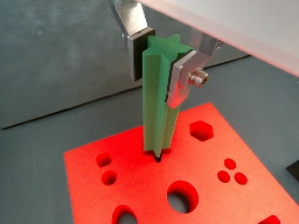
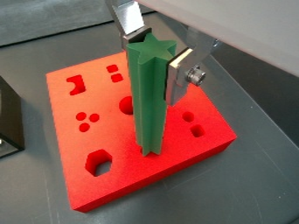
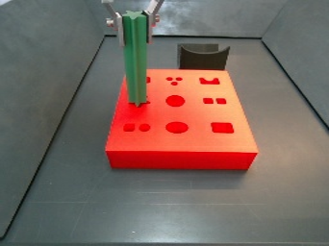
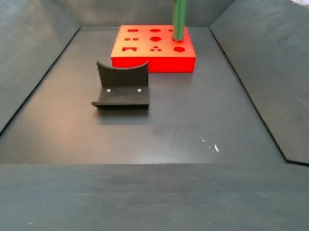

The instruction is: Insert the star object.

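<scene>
One hand vertical, gripping upright star object

Green ridged star object stands upright, gripper jaws clamping its top

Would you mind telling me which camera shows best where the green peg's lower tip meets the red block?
A wrist view is best: the green peg, held in the gripper, has its tip at a hole in the red block. Both side views show the peg upright, the tip small; the remaining wrist view shows the tip less plainly.
</scene>
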